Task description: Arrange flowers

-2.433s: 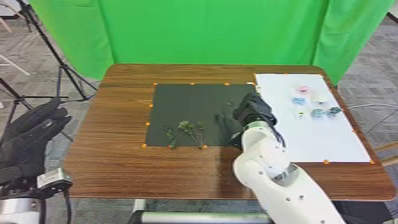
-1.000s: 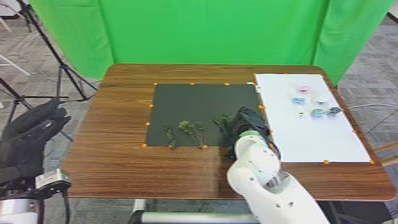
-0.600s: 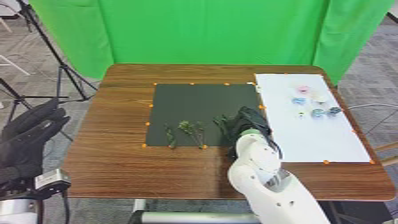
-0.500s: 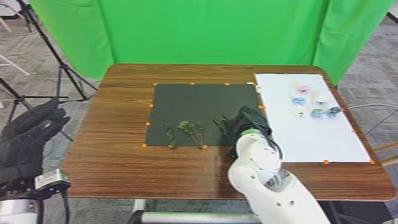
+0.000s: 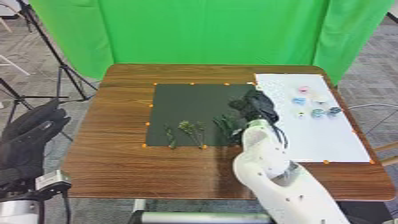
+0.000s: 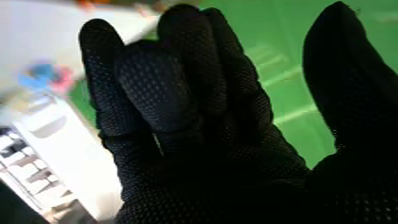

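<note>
A: What've we got surface-wise?
B: Brown wood tbl [image 5: 107,165] under our dark mat [image 5: 191,105], w/ orange dots along mat's edges. White sheet [image 5: 320,145] R of mat.
A: Rm?
B: Green cloth [image 5: 213,35] beyond mat, gray carpet [image 5: 369,70] past tbl, tripod [image 5: 55,70] off mat's L side.
A: And our flowers?
B: Small blooms on the sheet, R of mat: pink one [image 5: 304,90] farthest out, pale blue one [image 5: 298,101] & white one [image 5: 321,100] next, then blue-gray one [image 5: 318,113], dk teal one [image 5: 334,111] & a tiny pale one [image 5: 300,114].
A: Greenery?
B: On mat, nr its near edge: slim dk sprig [image 5: 171,135] at L, bushy-topped stems [image 5: 188,128] mid, leafy sprig [image 5: 224,124] toward R, just beside our right arm. Stems thin, tops feathery.
A: Hands?
B: We've our right hand [image 5: 256,105] over mat's R edge; wrist view shows it slightly open, fingers curled, thumb well apart, nothing held. Our left hand [image 5: 31,132] is L of mat, off tbl, fingers extended, also empty.
</note>
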Controlling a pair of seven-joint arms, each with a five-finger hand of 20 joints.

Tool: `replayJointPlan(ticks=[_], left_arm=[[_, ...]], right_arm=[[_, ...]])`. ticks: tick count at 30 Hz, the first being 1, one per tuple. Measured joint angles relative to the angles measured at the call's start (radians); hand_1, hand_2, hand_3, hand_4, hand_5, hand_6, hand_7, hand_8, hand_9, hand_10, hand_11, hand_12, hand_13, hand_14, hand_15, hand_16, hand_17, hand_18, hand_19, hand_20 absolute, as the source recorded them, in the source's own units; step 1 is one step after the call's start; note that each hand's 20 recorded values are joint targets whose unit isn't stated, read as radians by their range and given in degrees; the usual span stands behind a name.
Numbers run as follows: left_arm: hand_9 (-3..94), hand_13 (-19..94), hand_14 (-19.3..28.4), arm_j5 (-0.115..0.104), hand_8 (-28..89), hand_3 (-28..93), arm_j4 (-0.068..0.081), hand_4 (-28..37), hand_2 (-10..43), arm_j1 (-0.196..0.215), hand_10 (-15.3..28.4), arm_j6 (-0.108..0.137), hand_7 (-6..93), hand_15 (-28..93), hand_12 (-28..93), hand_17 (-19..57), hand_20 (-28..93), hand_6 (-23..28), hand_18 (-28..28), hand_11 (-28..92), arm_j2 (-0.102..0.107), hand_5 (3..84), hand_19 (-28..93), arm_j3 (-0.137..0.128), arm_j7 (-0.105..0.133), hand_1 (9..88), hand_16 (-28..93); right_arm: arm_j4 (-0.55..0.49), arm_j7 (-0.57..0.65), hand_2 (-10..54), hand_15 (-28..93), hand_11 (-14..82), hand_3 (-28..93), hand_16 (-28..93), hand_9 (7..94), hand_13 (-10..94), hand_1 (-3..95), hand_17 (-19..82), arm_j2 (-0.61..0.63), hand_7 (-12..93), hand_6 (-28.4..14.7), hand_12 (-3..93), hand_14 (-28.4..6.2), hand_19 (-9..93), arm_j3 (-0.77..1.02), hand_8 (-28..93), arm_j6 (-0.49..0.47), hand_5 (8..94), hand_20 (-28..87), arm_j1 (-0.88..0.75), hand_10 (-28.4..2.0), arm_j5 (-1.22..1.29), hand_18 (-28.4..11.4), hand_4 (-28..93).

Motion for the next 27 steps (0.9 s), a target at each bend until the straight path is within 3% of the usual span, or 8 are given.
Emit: replayJointPlan(ticks=[4,8,21,27], left_arm=[[32.2,19,23.3,0.0,-12,81,0.001,-15.4,2.4,-0.001,19.2,0.0,23.3,64,10,-12.0,8,11.0,20.1,45,0.001,40.1,54,0.006,0.003,29.5,-16],[33.7,20,24.0,0.0,-13,81,0.002,-15.8,2.4,-0.001,20.2,0.001,27.2,65,11,-11.7,8,12.6,20.2,48,0.0,43.2,55,0.011,0.006,29.6,-16],[32.7,20,23.8,0.013,-13,81,0.005,-16.1,2.1,0.0,19.6,0.013,24.3,65,10,-11.7,8,12.1,20.2,45,0.0,42.6,55,0.025,0.009,29.4,-17],[32.6,20,23.8,0.014,-13,81,0.005,-16.1,2.0,-0.002,19.4,0.014,24.0,65,10,-11.8,8,11.8,20.3,44,0.001,42.1,55,0.03,0.009,29.4,-17]], right_arm=[[-0.005,-0.036,-1.6,74,41.9,80,13,55.1,58,31.9,29,0.047,21,-11.8,20.0,-19.1,83,0.005,-12,-0.004,58.3,-16,0.058,-23.5,0.02,-25.4,-21],[-0.017,-0.104,-2.0,74,38.7,82,12,51.7,55,32.7,26,0.092,21,-11.5,18.9,-18.7,82,0.051,-12,-0.057,55.5,-13,0.079,-23.2,0.035,-25.0,-21],[0.007,-0.121,-3.0,75,35.7,84,12,46.9,52,32.3,24,0.213,22,-12.2,17.8,-18.4,81,0.128,-13,-0.094,50.7,-8,0.032,-23.7,0.098,-24.2,-23],[0.04,-0.119,-4.2,79,32.5,84,12,45.9,55,33.0,25,0.247,21,-12.1,16.9,-15.9,83,0.159,-13,-0.121,49.3,-6,0.018,-23.1,0.104,-22.8,-23]])
